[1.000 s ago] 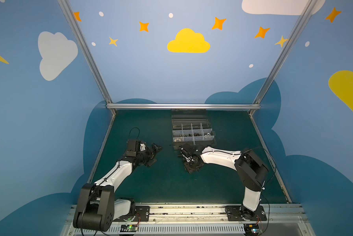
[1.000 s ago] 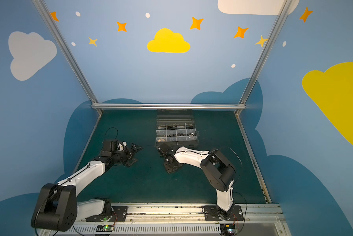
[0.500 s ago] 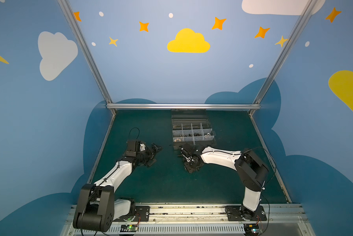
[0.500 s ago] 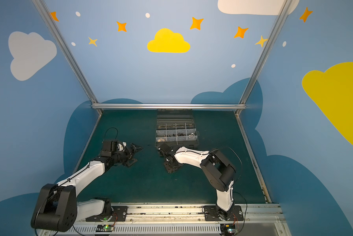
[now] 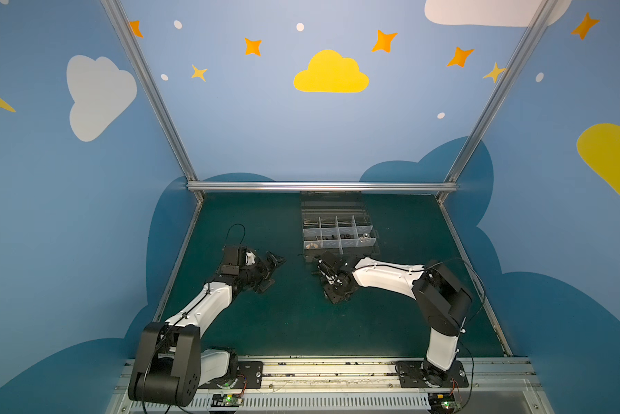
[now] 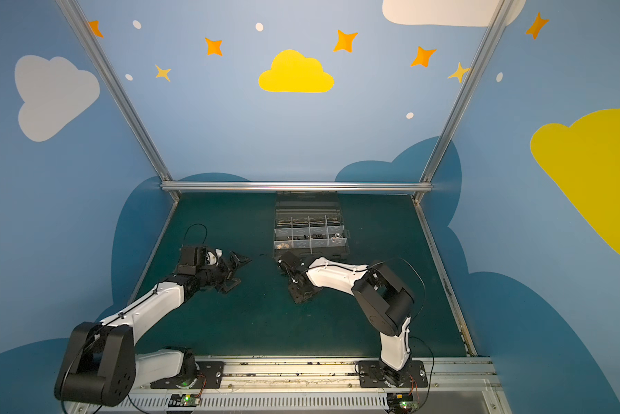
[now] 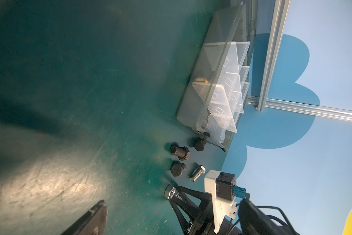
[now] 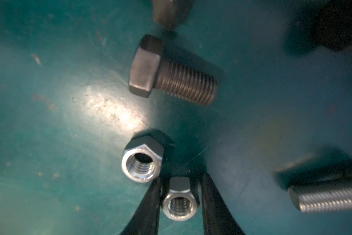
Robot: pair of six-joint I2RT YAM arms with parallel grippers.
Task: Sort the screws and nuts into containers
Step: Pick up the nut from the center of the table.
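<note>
Containers (image 5: 339, 233) are the compartments of 1 grey organiser box (image 5: 337, 251) at the back of the green mat (image 5: 283, 322). Its clear lid (image 5: 331, 204) is laid open toward the rear wall. From left to right in both top views, the near left compartment holds a brass-tinted bit (image 5: 313, 245), the middle ones hold small dark pieces (image 5: 333, 236), and the right one holds a shiny silver piece (image 5: 365, 235). What each piece is stays too small to tell.

The left gripper (image 5: 270, 272) sits low by the mat, left of the box, with its jaws spread wide and empty. On the mat just before the box's near left corner lie 3 black screws (image 7: 180, 152), 1 silver hex screw (image 7: 197, 173) and 2 silver nuts (image 7: 170, 192). The right gripper (image 8: 181, 177) points down at them. Its fingers (image 8: 150, 203) narrowly bracket the smaller nut (image 8: 179, 203), which rests on the mat; whether they already pinch it I cannot tell. The larger nut (image 8: 141, 162) sits just beside it.

Compared with 1 second earlier, both arms and the box stand the same in the top views, and no change shows there.
</note>
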